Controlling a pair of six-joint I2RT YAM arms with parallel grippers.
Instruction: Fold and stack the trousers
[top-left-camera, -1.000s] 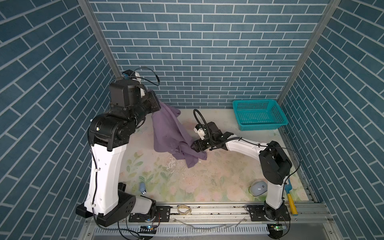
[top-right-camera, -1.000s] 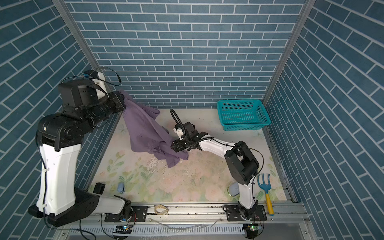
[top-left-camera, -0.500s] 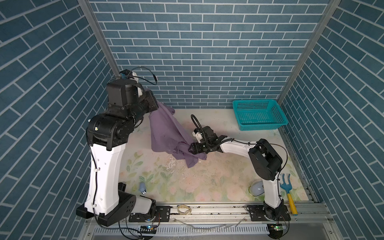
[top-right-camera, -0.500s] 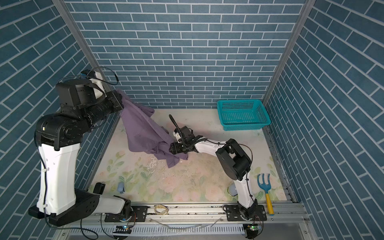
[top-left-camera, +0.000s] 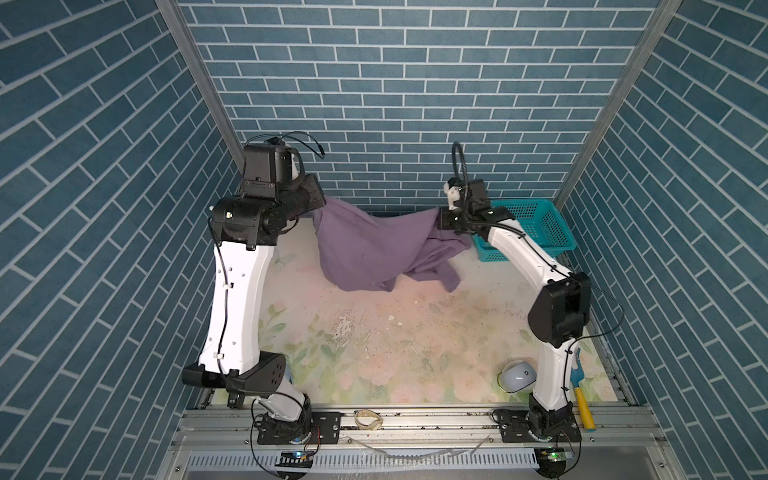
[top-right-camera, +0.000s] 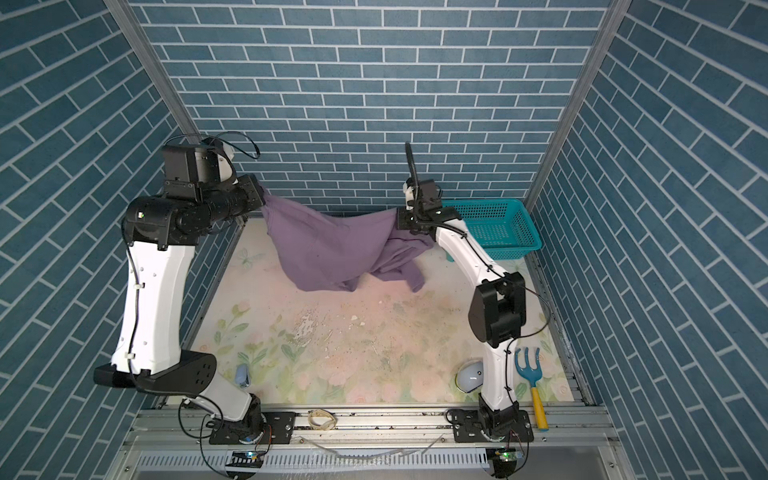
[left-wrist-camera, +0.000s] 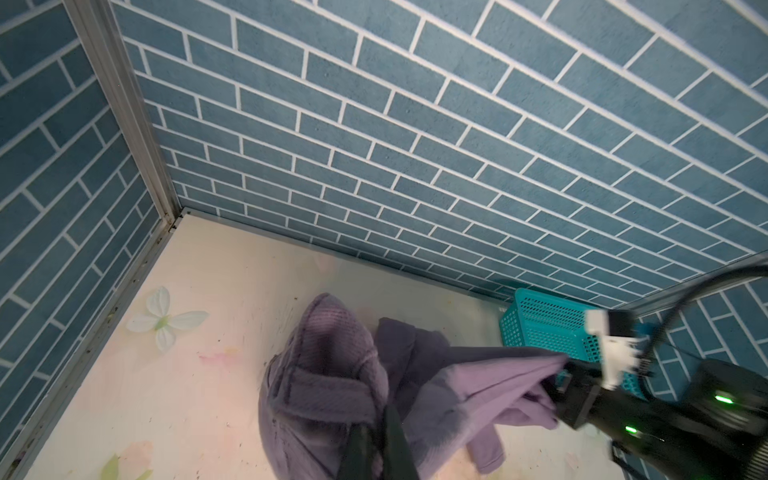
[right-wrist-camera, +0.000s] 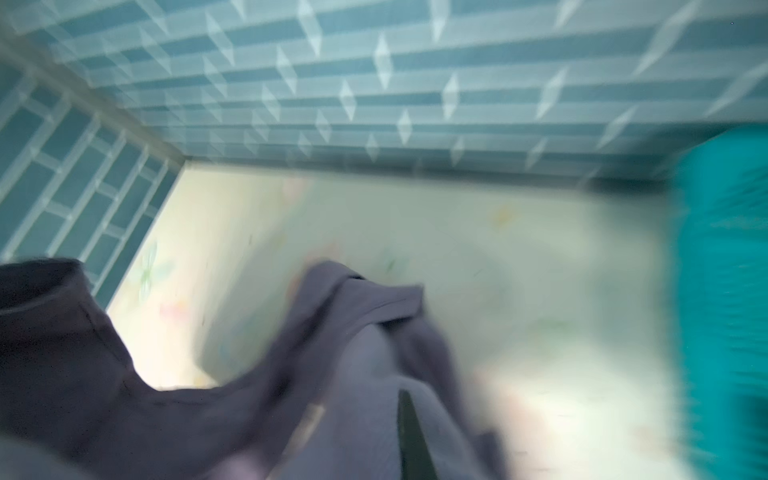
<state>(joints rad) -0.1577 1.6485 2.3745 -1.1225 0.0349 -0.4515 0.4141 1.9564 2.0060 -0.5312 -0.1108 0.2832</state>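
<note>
While left jaws and right jaws each clamp 1 pair of trousers (top-left-camera: 374, 245), 1 basket (top-left-camera: 548, 251) stands nearby.

- left pincer (top-right-camera: 261, 198) clamped on one end of trousers (top-right-camera: 332, 245), raised by far-left corner of tabletop (top-right-camera: 374, 340)
- right pincer (top-right-camera: 399, 219) clamped on the other end, just beside teal basket (top-right-camera: 513, 248) at far-right corner
- fabric sags between them; tabletop contact unclear
- blue rake (top-right-camera: 528, 370) and pale dome (top-right-camera: 471, 376) near near-right corner

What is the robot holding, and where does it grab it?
The trousers: the left gripper pinches one end of the top edge, the right gripper the other end; the middle sags between them.
</note>
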